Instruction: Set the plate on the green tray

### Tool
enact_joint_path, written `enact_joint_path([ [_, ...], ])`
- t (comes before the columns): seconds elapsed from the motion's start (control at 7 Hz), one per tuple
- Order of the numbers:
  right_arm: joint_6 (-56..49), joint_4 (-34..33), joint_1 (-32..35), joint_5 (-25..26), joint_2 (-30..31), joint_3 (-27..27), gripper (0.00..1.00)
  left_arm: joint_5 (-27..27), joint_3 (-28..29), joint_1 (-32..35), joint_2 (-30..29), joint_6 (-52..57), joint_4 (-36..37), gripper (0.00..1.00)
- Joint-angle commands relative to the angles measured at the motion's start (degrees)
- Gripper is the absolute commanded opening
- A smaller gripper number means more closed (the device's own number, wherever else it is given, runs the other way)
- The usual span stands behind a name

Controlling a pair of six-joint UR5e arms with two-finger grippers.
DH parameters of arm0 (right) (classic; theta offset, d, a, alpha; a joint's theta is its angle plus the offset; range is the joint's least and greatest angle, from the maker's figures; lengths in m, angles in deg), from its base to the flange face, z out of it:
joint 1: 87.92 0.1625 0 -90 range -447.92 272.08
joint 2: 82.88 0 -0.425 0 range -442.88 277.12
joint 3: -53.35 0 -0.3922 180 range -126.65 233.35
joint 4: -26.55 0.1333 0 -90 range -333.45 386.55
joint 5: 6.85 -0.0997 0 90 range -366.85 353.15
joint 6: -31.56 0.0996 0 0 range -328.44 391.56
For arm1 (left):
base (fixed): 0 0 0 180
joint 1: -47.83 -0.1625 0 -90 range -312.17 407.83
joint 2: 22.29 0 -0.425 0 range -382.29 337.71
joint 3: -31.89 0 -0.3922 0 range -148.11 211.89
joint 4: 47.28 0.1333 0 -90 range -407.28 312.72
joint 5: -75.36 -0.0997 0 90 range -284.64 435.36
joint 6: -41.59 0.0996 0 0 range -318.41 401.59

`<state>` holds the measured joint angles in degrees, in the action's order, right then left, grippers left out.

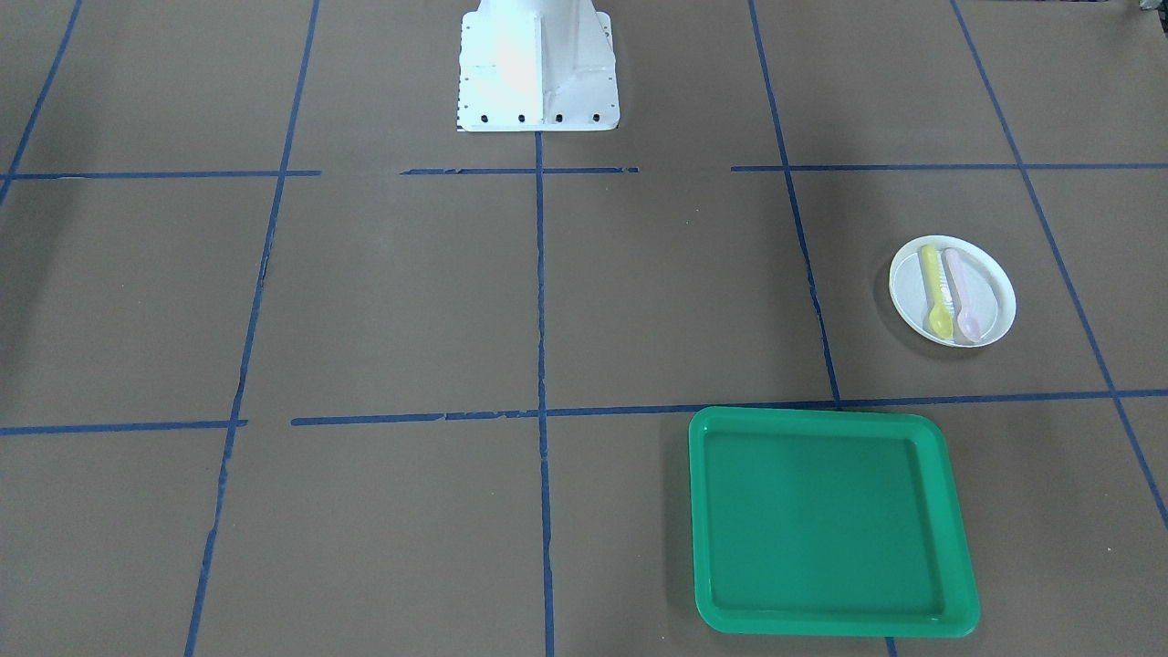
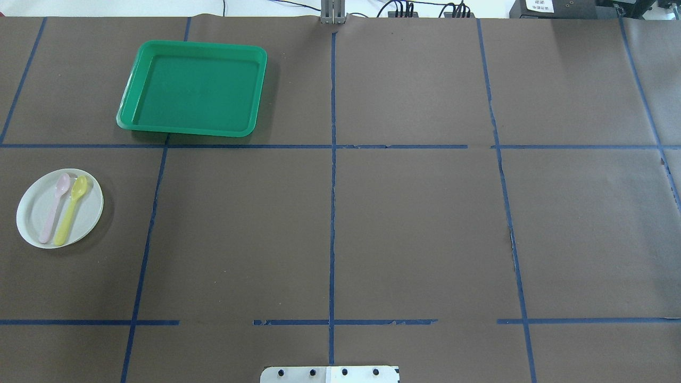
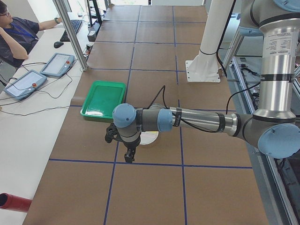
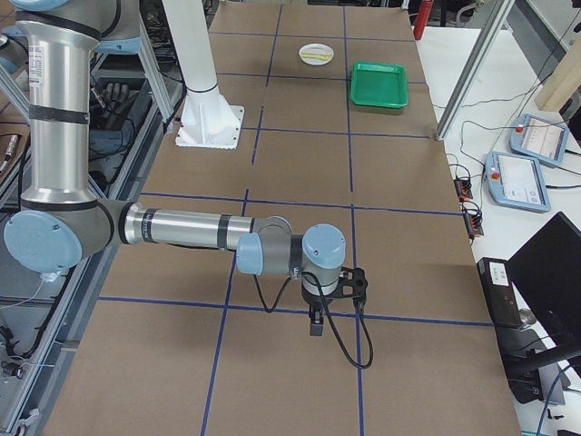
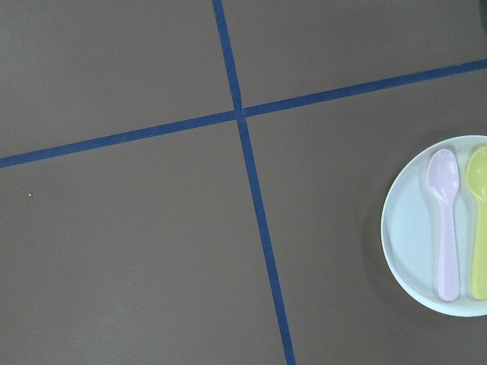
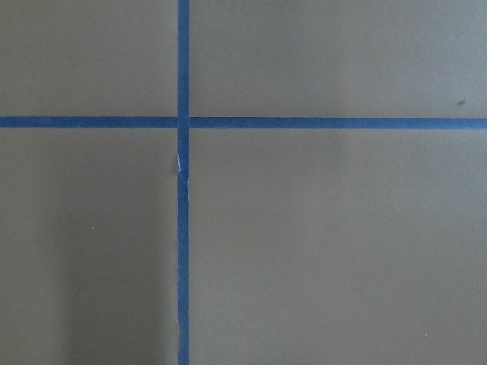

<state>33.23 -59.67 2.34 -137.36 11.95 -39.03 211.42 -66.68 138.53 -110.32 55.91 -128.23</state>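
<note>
A white round plate (image 2: 33,213) lies on the brown table, on my left side, with a pink spoon (image 2: 55,207) and a yellow spoon (image 2: 71,210) on it. It also shows in the front view (image 1: 987,290) and at the right edge of the left wrist view (image 5: 407,228). The green tray (image 2: 194,90) stands empty farther out on the table, apart from the plate. My left gripper (image 3: 127,157) hangs above the table just beside the plate, seen only in the left side view; I cannot tell if it is open. My right gripper (image 4: 315,325) hangs far off at the other end; whether it is open cannot be told.
Blue tape lines (image 2: 332,213) divide the brown table into squares. A white post stands at the table's near edge. An operator (image 3: 16,35) sits at a side desk with teach pendants (image 3: 57,64). A metal post (image 3: 70,33) rises beside the tray.
</note>
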Motion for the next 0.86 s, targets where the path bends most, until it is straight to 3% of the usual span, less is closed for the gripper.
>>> enact_joint_path([
  [0.0,0.0,0.0,0.0,0.0,0.0,0.0,1.0,0.0,0.3,0.1,-1.2,0.0,0.0,1.0],
  [0.29,0.0,-0.1,0.0,0.0,0.0,0.0,1.0,0.4,-1.4,-0.2,-2.2,0.2,-1.6,1.0],
  [0.43,0.0,-0.1,0.0,0.0,-0.1,0.0,1.0,0.5,-0.6,-1.0,-1.9,-1.4,-6.6,1.0],
  [0.57,0.0,-0.1,0.0,0.0,0.0,0.0,1.0,0.3,0.6,-5.2,-1.4,-9.2,-9.1,1.0],
  [0.71,0.0,0.0,0.0,0.0,0.0,0.1,1.0,0.1,5.2,-8.6,0.2,-15.6,-21.1,1.0],
])
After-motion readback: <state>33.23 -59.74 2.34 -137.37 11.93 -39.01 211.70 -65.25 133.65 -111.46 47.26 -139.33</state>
